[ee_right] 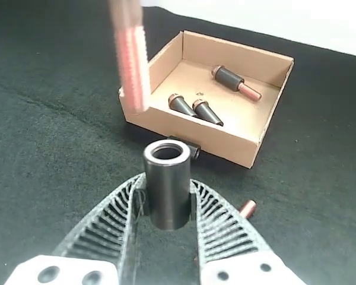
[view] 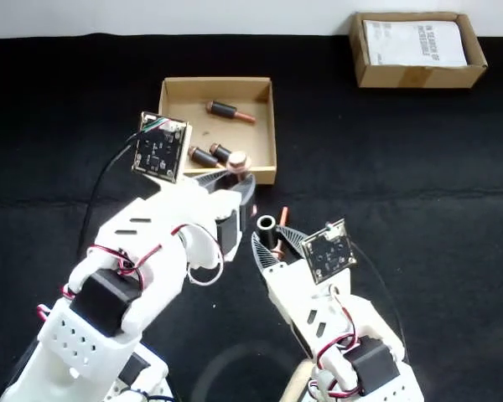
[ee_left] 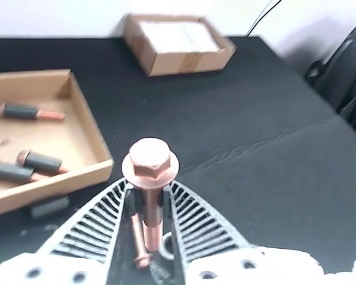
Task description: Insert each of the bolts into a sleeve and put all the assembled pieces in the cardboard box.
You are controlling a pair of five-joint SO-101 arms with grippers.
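Note:
My left gripper [ee_left: 149, 185] is shut on a copper bolt [ee_left: 149, 172], held upright with its hex head up, just in front of the open cardboard box [view: 261, 126]. My right gripper [ee_right: 167, 196] is shut on a black sleeve [ee_right: 167, 184], upright with its opening up. The bolt [ee_right: 130, 59] hangs above and a little to the side of the sleeve, apart from it. In the high view the bolt [view: 238, 162] is near the box's front wall and the sleeve [view: 266, 224] is nearer me. Three assembled pieces [view: 229, 110] lie in the box.
A loose bolt [view: 282, 216] lies on the black table beside the right gripper. A spare sleeve [ee_left: 47, 206] lies against the box's front wall. A second cardboard box [view: 415, 75] holding a sheet of paper sits at the back right.

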